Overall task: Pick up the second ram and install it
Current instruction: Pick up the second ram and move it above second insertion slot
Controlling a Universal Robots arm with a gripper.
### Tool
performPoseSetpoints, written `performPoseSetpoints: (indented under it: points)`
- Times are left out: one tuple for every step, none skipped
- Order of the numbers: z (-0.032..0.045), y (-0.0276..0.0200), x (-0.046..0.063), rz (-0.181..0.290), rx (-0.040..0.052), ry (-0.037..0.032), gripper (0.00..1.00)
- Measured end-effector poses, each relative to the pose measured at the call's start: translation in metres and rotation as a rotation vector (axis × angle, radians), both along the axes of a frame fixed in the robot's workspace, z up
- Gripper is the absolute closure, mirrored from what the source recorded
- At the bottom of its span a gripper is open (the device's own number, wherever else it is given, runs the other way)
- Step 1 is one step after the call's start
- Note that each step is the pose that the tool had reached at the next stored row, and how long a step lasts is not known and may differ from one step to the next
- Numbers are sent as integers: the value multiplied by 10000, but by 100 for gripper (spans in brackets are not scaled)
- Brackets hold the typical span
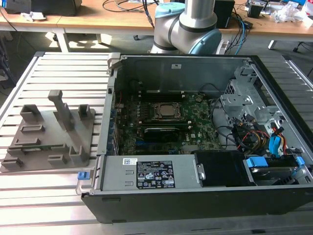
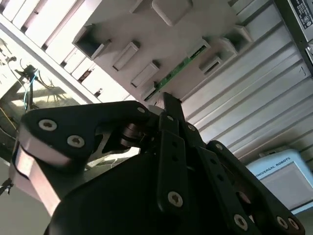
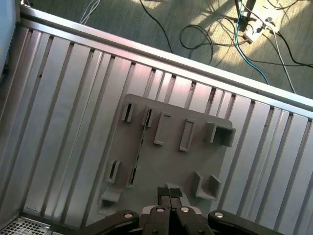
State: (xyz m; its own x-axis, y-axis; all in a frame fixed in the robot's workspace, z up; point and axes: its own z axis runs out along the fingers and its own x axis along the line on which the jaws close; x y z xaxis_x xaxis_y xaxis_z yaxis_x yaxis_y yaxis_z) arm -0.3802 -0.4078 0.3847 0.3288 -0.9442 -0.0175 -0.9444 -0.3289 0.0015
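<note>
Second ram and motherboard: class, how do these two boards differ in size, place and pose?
The second ram is a thin, narrow stick; the motherboard is a broad board. The second ram sits on edge in the grey holder, outside the computer case; the motherboard lies flat inside it. Both are green circuit boards.
</note>
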Motion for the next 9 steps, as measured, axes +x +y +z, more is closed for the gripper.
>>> performPoseSetpoints:
  points:
    - [0,0,0,395,0,0,89]
    - [0,0,0,662,0,0,89]
    - [0,0,0,845,0,1,89]
    - [0,0,0,867,0,0,89]
    - [0,0,0,867,1,0,89]
    - [0,0,0,868,0,0,89]
    - [0,0,0,868,0,0,89]
    - [-1,0,1,657,-8,0,89]
    - [-2,-1,1,365,-18,1,89]
